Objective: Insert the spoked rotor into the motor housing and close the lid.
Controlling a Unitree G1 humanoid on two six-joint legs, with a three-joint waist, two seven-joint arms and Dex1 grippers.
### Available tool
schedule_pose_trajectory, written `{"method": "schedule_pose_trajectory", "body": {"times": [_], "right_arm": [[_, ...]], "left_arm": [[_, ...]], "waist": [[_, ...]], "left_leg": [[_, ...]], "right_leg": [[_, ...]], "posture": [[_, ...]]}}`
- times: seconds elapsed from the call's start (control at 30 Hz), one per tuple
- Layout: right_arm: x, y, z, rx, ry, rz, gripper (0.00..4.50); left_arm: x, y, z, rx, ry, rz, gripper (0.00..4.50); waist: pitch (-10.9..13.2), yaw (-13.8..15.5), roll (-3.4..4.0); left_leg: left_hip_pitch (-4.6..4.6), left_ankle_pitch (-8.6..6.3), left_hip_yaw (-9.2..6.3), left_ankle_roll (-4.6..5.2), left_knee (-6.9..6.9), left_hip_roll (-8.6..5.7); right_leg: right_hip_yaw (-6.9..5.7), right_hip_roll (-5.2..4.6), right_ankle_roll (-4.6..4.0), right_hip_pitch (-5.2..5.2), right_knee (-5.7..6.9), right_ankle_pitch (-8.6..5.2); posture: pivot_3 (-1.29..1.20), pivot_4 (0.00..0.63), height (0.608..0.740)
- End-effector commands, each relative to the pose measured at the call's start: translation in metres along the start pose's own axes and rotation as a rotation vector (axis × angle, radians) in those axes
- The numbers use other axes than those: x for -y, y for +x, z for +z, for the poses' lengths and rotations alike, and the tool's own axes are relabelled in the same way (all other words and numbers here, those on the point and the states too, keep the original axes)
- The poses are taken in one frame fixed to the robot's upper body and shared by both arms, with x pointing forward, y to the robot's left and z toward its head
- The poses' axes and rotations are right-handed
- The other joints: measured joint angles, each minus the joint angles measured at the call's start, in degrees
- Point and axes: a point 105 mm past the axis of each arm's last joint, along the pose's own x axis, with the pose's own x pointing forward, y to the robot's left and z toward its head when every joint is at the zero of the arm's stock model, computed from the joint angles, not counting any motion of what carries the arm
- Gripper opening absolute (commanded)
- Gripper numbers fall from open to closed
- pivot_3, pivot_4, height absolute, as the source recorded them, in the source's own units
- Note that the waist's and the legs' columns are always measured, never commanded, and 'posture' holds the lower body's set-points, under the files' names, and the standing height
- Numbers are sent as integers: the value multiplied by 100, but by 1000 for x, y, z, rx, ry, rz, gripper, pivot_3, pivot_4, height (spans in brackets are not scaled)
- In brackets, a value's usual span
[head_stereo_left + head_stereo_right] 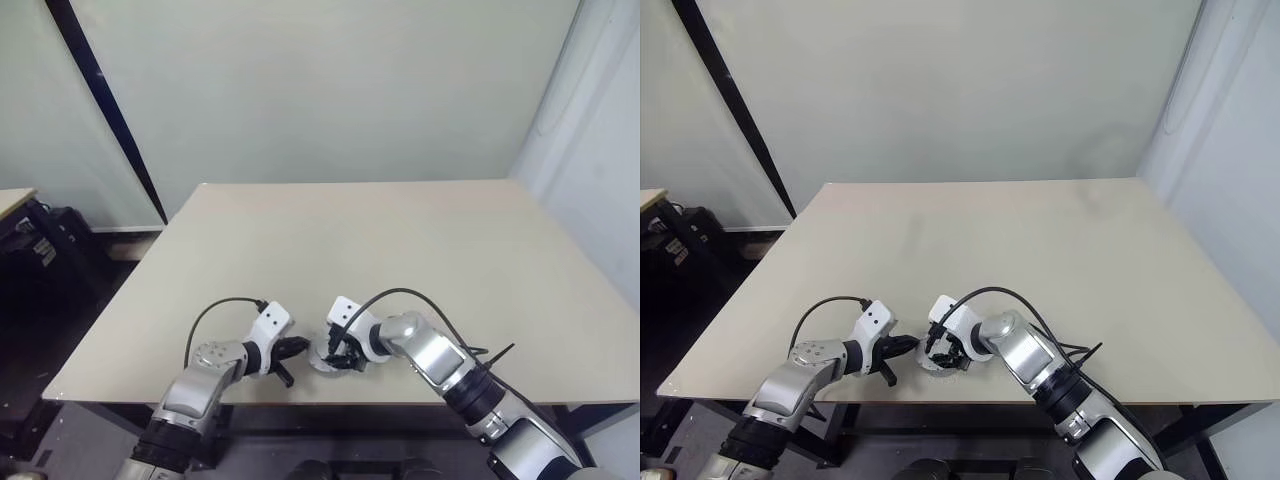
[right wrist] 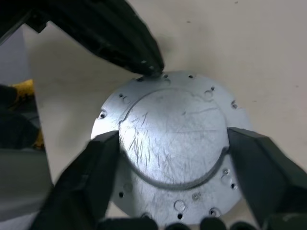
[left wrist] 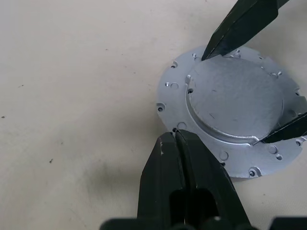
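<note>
The lid (image 3: 235, 100) lies near the table's front edge with its plain light grey face up, showing a raised round centre and a flange with small holes. My left gripper (image 3: 173, 134) is shut, and its tips touch the lid's (image 2: 172, 110) rim. My right gripper (image 2: 172, 136) is open and straddles the raised centre, one black finger (image 2: 86, 182) on each side. From the head I see both grippers meeting at the lid (image 1: 322, 356), the left gripper (image 1: 298, 347) on one side and the right gripper (image 1: 342, 356) on the other. The spoked rotor and the motor housing are hidden.
The beige table (image 1: 400, 250) stretches far ahead and to both sides of the lid. Its front edge runs just below the grippers. A dark case (image 1: 35, 250) stands on the floor off the table's left side.
</note>
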Motion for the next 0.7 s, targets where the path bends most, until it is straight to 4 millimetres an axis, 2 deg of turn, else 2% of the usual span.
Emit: {"method": "schedule_pose_trajectory", "body": {"times": [0.03,0.23,0.4,0.5,0.7], "right_arm": [[0,-6,24,109,29,15,4489],[5,-16,44,208,94,17,4489],[24,-32,54,268,235,-31,4489],[38,-43,43,246,375,-40,4489],[44,-49,10,189,682,21,4489]], "left_arm": [[27,12,-25,-95,-36,-111,0],[27,12,-24,-94,-34,-109,0],[28,13,-24,-93,-31,-110,0],[28,14,-23,-91,-31,-113,0],[29,15,-23,-88,-28,-114,0]], "waist": [[0,0,0],[0,27,1],[0,30,1],[0,60,1],[-1,93,5]], "left_leg": [[0,0,0,0,0,0],[0,-1,-4,0,-3,-3],[-1,-1,-4,0,-3,-4],[-1,-1,-3,0,-4,-4],[-2,-2,0,0,-15,-4]], "right_leg": [[0,0,1,0,0,0],[0,0,3,-1,-1,1],[2,0,2,-1,-2,1],[3,0,2,-2,-2,1],[4,-1,2,-7,-4,1]], "posture": [[0,0,740],[0,0,740],[0,0,740],[0,0,740],[0,0,740]]}}
